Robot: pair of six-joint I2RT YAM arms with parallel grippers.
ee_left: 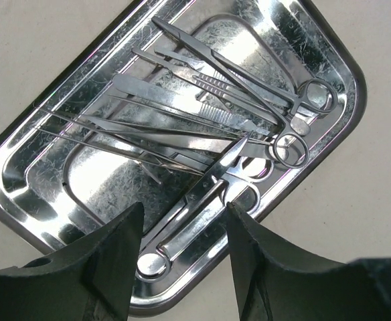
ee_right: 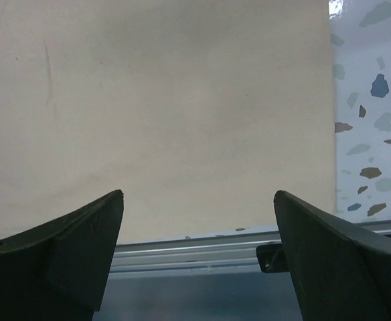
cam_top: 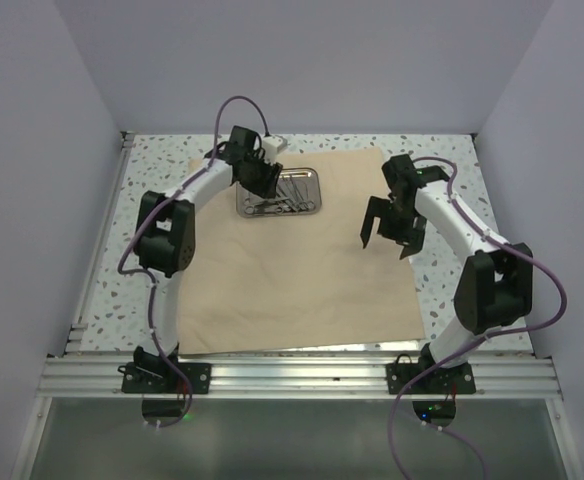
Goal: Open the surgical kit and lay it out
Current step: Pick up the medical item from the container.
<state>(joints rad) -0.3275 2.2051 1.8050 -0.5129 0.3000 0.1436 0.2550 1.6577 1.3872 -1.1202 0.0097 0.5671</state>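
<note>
The tan cloth wrap (cam_top: 292,270) lies spread flat on the table. The shiny steel tray (cam_top: 317,190) sits on its far middle and holds several slim instruments (cam_top: 284,203). In the left wrist view the tray (ee_left: 316,40) holds scissors (ee_left: 209,194), ring-handled forceps (ee_left: 249,80) and tweezers (ee_left: 135,134), piled crosswise. My left gripper (cam_top: 265,188) is open and empty just above the tray's edge, its fingers (ee_left: 122,261) either side of the scissors. My right gripper (cam_top: 385,248) is open and empty, raised over the cloth's right part (ee_right: 155,100).
The speckled table (cam_top: 409,145) shows around the cloth and at the right in the right wrist view (ee_right: 369,134). An aluminium rail (cam_top: 292,375) runs along the near edge. White walls close in the left, right and back.
</note>
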